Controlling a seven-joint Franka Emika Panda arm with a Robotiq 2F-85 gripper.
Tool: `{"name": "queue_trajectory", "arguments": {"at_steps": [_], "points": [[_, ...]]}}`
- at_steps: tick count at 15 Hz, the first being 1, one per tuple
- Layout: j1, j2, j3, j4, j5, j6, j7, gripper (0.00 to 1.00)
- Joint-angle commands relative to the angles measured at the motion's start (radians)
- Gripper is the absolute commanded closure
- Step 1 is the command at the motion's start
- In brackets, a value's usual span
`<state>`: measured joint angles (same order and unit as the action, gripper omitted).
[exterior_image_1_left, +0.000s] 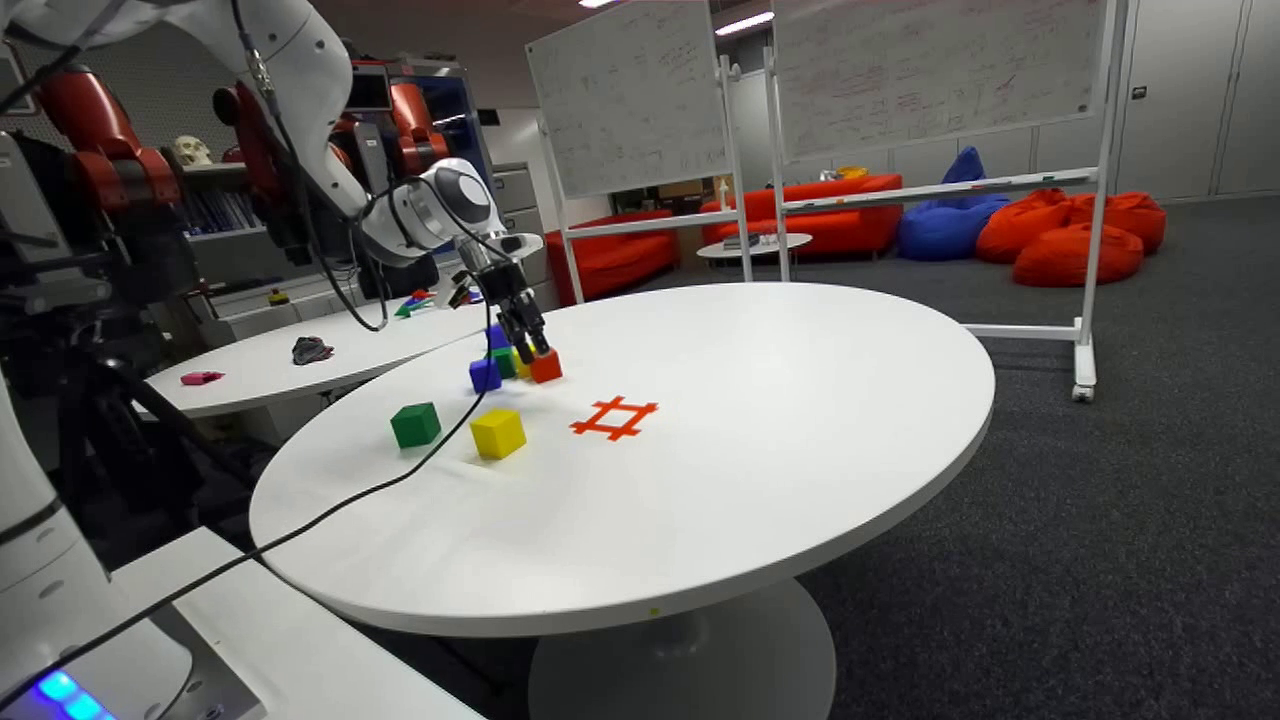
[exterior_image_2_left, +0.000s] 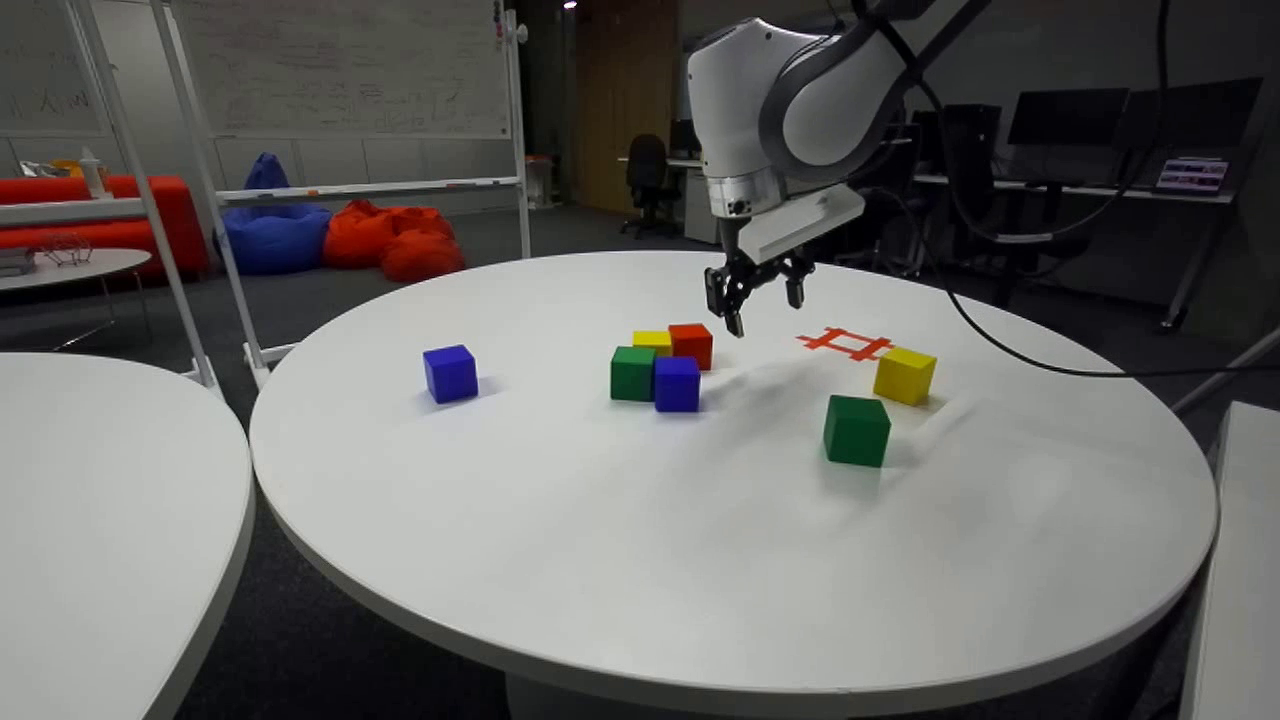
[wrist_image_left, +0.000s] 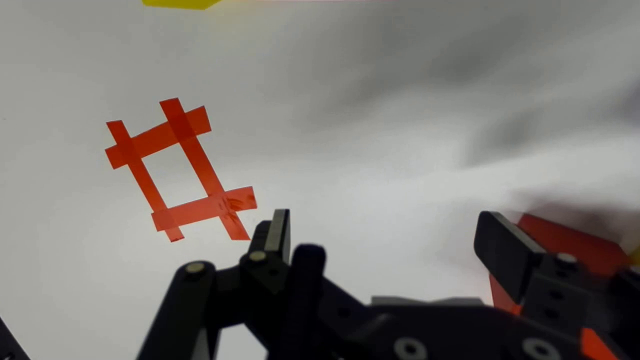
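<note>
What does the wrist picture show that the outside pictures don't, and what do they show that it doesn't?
Only the wrist view clearly shows the darker patches where strips of red tape cross.

Only the exterior views show green blocks, whiteboards and beanbags.

All share the open gripper, the red tape, the white table, the red block and the yellow block nearest the tape, though the wrist view catches just its edge.

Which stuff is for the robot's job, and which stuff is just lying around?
Probably for the job:
open gripper, holding nothing
red cube, nearest it
yellow cube, green cube and blue cube bunched with the red one
red tape outline
perhaps lone blue cube, loose yellow cube, loose green cube

Probably just around:
skull
blue beanbag
red beanbag
red sofa
</note>
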<state>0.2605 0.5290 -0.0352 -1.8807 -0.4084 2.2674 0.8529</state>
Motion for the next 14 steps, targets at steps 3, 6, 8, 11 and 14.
{"name": "queue_trajectory", "arguments": {"at_steps": [3, 6, 8, 11, 14], "points": [[0.011, 0.021, -0.016, 0.024, 0.009, -0.001, -0.01, 0.0], [0.012, 0.027, -0.017, 0.031, 0.009, -0.001, -0.01, 0.0], [0.012, 0.029, -0.018, 0.033, 0.009, -0.001, -0.01, 0.0], [0.034, 0.043, -0.024, 0.049, -0.015, -0.027, 0.0, 0.0], [0.074, 0.08, -0.025, 0.083, -0.038, -0.065, 0.007, 0.0]]}}
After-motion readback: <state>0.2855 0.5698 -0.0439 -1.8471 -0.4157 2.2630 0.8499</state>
